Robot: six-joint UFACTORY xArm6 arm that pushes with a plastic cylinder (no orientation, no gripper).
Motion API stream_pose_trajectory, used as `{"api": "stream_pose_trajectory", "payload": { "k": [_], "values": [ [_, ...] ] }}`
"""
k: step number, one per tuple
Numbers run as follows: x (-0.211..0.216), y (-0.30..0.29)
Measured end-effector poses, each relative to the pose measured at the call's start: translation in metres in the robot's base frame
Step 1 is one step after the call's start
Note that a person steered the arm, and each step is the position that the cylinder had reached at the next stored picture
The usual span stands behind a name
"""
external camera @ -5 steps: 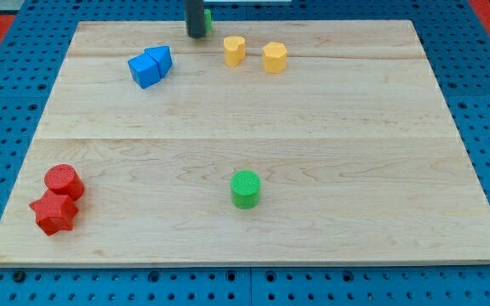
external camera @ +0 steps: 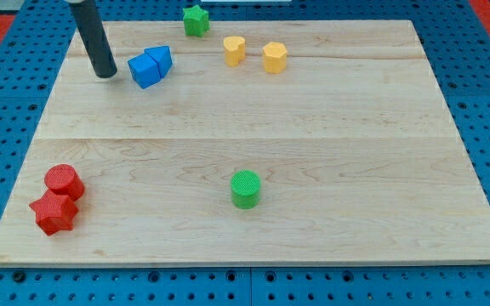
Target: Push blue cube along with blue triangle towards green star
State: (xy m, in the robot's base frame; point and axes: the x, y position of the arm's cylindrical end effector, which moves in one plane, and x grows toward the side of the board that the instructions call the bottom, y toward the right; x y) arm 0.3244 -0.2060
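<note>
Eight blocks on the wooden surface [external camera: 330, 119]. Blue cube [external camera: 144, 70] taken as landmark, toward the view's upper left. Blue triangle [external camera: 160, 59] touching it on the upper right. Tip [external camera: 105, 74] of the dark rod just left of the cube, apart from it; no jaws on this tool, so nothing spread, pressed or pinched. Green star [external camera: 196, 19] up and right of the cube, at the top edge. Yellow heart [external camera: 234, 49] and yellow hexagon [external camera: 274, 57] further right of the cube. Green cylinder [external camera: 246, 188] well below and right. Red cylinder [external camera: 64, 182] and red star [external camera: 54, 211], touching each other, well below and left.
</note>
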Motion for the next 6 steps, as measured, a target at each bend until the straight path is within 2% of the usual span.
{"api": "stream_pose_trajectory", "payload": {
  "k": [3, 6],
  "values": [
    [-0.003, 0.076],
    [-0.033, 0.093]
  ]
}}
